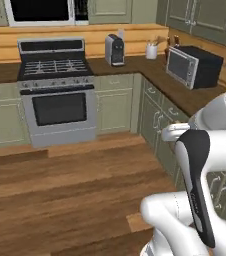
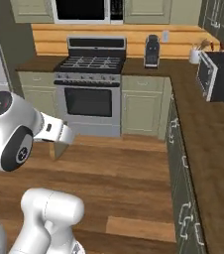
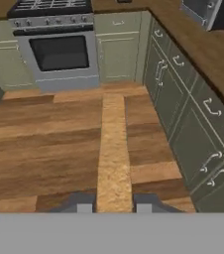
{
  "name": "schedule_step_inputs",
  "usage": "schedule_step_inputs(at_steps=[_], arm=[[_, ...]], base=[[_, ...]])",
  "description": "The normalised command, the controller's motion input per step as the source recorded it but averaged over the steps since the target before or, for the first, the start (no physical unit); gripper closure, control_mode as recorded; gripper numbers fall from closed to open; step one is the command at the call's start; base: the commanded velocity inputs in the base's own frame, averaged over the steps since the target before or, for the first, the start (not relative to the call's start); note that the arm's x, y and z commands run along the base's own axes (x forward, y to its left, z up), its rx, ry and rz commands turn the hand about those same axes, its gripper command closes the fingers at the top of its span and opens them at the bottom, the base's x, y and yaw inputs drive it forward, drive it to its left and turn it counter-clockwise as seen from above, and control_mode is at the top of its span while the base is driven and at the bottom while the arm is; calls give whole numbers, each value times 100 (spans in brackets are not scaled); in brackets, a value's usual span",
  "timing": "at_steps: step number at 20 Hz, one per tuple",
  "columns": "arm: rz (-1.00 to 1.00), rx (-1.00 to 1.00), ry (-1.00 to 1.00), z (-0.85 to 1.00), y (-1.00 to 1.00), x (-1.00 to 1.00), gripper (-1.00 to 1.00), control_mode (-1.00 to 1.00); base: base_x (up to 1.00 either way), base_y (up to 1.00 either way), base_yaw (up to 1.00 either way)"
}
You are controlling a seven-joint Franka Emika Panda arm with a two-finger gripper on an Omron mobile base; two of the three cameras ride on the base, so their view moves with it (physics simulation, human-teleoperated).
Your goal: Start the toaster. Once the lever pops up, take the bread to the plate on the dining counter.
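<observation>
Bread (image 3: 114, 149): one slice counted. It is seen edge-on in the hand view as a long tan-brown strip running up from between the two dark finger tips (image 3: 84, 204). The gripper (image 3: 114, 206) is pinched narrow on the slice's near end, one tip on either face. The slice hangs over open wooden floor (image 3: 44, 149), apart from every counter.

Arm: one, white with dark joints. In the left base view it rises at the lower right, and in the right base view at the lower left. It stands beside the run of grey-green base cabinets (image 1: 157, 120).

Appliances counted:
- One steel stove (image 1: 57, 95) against the far wall, with a dark oven window and a grate of burners on top.
- One dark-fronted microwave (image 1: 40, 11) mounted above the stove.
- One small upright silver-and-black appliance (image 1: 115, 50) on the wood countertop (image 1: 185, 97) to the right of the stove. I cannot tell what kind it is.
- One black countertop oven (image 1: 192, 65) with a silver door, on the side run of the same countertop.
- One white cup (image 1: 151, 50) holding utensils, standing between the small appliance and the black oven. The utensils are too small to count.

The cabinets under this countertop have pale handles on their drawers and doors.
</observation>
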Motion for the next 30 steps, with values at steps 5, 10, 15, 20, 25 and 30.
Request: schedule_step_inputs(at_steps=[5, 10, 15, 20, 25, 30], arm=[[0, 0, 0, 0, 0, 0, 100, 100], [0, 0, 0, 0, 0, 0, 100, 100], [0, 0, 0, 0, 0, 0, 100, 100], [0, 0, 0, 0, 0, 0, 100, 100], [0, 0, 0, 0, 0, 0, 100, 100], [0, 0, 0, 0, 0, 0, 100, 100]], base=[[-6, 4, 100], [-1, 1, 100], [0, 0, 100], [6, 0, 97], [49, 11, 72], [98, 66, 24]])
